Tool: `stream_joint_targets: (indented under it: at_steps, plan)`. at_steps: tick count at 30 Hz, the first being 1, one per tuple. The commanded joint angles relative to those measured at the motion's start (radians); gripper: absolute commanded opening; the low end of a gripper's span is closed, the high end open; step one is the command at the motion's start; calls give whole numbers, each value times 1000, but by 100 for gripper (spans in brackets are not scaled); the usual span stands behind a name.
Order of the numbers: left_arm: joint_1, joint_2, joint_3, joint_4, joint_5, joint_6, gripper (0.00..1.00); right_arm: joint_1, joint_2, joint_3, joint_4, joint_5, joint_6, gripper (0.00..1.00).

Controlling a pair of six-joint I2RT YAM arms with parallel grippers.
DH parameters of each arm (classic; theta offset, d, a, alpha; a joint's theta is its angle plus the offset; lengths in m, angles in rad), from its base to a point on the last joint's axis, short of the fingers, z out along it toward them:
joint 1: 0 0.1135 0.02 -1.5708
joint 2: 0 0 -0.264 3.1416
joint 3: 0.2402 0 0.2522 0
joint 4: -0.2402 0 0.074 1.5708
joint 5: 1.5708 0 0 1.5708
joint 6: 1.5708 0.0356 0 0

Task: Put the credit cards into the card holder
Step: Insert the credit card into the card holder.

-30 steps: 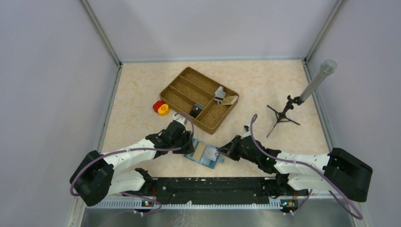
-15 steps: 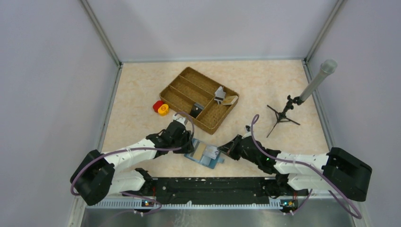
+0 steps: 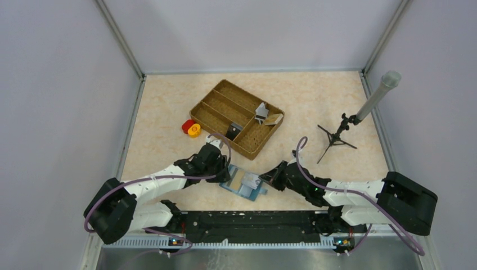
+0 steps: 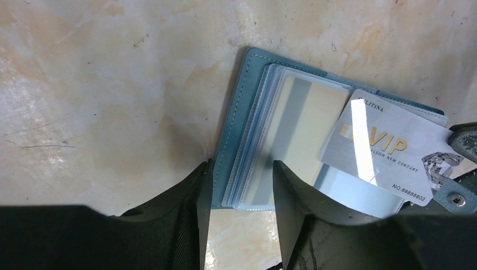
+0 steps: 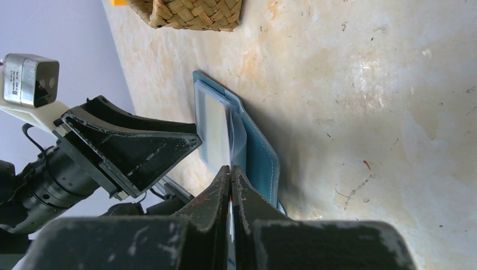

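While the card holder [image 3: 243,183] lies opened flat on the table [image 3: 315,101], near the front edge and between the two arms, both grippers are low at its sides. Its teal cover faces down and the clear plastic sleeves face up.

One tan card [image 4: 304,135] with a grey stripe sits inside the top sleeve. A silver card [image 4: 388,157] lies tilted across the right part of the sleeves, only partly over the holder. On it I can read "VIP" in gold letters, "NEW CENTURY" under that, and "NO 88888802" at the lower corner. The small line at its top edge is too fine to read with certainty.

The right gripper [image 5: 230,167] is clenched on the right end of this silver card; in the right wrist view the thin white edge shows between the closed fingers. The left gripper [image 4: 241,164] has its jaws apart at the holder's left end: one finger is just outside the teal edge, the other is over the sleeves. I cannot tell whether they press on it.

Behind the holder stands a brown woven tray [image 3: 225,101]. In its right compartment are two more cards, a pale grey one [image 3: 261,112] and a tan one [image 3: 274,119], both tilted. Red and yellow round pieces [image 3: 190,128] lie just beside the tray's left side. A small tripod [image 3: 336,136] with a grey tube stands well apart at the right.
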Motion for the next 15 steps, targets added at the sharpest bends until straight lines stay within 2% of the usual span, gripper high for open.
stream_joint_targets:
  at_steps: [1, 7, 11, 15]
  plan:
    - [-4, 2, -2, 9, 6, 3, 47, 12, 0, 0, -22, 47, 26, 0]
    - [-6, -1, -9, 14, 24, -8, 45, 28, -23, 4, -197, 83, 104, 0]
    - [-11, 3, -22, 29, 48, -23, 44, 52, 3, 15, -233, 93, 121, 0]
    - [-24, 0, -31, 36, 58, -40, 44, 60, 50, 20, -194, 81, 120, 0]
